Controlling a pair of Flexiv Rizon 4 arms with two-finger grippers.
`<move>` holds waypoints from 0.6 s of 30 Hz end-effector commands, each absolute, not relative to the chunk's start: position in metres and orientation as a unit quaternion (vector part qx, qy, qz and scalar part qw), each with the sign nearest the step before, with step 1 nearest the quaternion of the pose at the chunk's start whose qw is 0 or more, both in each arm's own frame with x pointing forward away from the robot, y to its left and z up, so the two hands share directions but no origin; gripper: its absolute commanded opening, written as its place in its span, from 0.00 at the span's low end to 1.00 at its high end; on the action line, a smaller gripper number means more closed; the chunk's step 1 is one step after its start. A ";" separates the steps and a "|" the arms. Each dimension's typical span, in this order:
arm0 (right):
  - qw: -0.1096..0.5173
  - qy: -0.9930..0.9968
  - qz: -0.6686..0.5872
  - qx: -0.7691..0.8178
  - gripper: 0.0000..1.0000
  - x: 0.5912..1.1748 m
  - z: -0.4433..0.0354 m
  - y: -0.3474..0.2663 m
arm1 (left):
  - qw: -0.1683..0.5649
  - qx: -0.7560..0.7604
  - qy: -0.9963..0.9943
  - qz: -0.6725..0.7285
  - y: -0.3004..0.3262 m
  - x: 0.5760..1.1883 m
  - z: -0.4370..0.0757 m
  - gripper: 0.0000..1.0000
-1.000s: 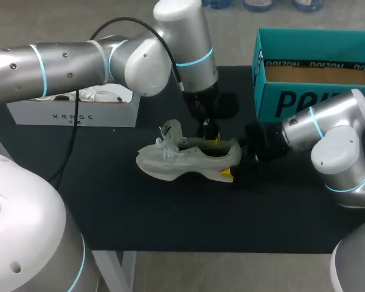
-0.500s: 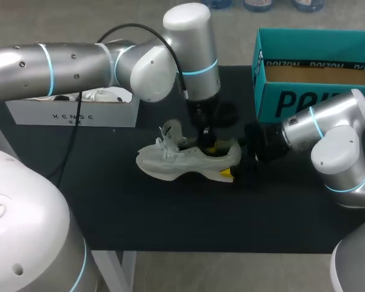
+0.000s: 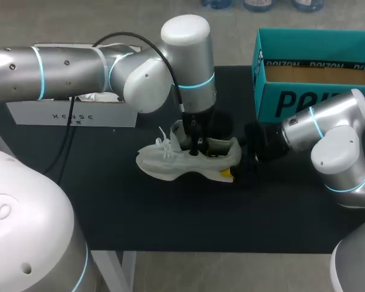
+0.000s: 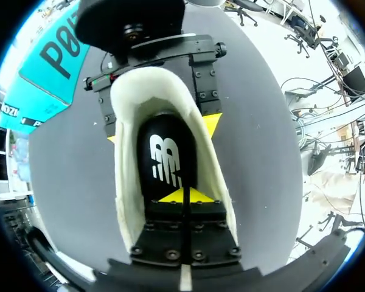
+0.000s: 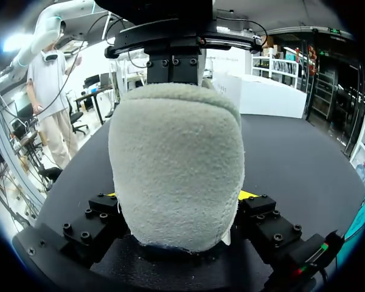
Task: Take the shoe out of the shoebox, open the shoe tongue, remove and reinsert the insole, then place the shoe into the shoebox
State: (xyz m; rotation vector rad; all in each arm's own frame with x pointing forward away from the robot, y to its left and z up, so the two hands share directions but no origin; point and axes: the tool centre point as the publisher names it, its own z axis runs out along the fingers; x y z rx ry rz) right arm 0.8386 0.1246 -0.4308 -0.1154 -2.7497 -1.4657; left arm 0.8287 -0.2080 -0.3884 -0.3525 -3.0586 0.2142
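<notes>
Right of the shoe (image 3: 170,164), my right gripper (image 5: 177,204) clamps its heel. My left gripper (image 4: 184,196), pinched closed, sits inside it over the insole (image 4: 167,155).

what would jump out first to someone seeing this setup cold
A pale grey suede sneaker sits mid black table, its heel clamped by the right gripper. The left gripper is down inside its opening, tips shut over the black insole. An open teal cardboard shoebox stands at the table's far right corner.
</notes>
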 end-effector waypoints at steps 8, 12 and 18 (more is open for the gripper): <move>0.012 -0.882 -0.469 -0.038 0.00 0.839 -0.436 0.125 | 0.051 -0.106 -0.990 0.073 -0.202 0.820 -0.402 0.00; 0.012 -0.882 -0.469 -0.038 0.00 0.839 -0.436 0.125 | 0.057 -0.096 -0.991 0.075 -0.198 0.817 -0.409 0.00; 0.012 -0.882 -0.469 -0.038 0.00 0.839 -0.436 0.125 | 0.065 -0.100 -0.988 0.095 -0.192 0.813 -0.407 0.18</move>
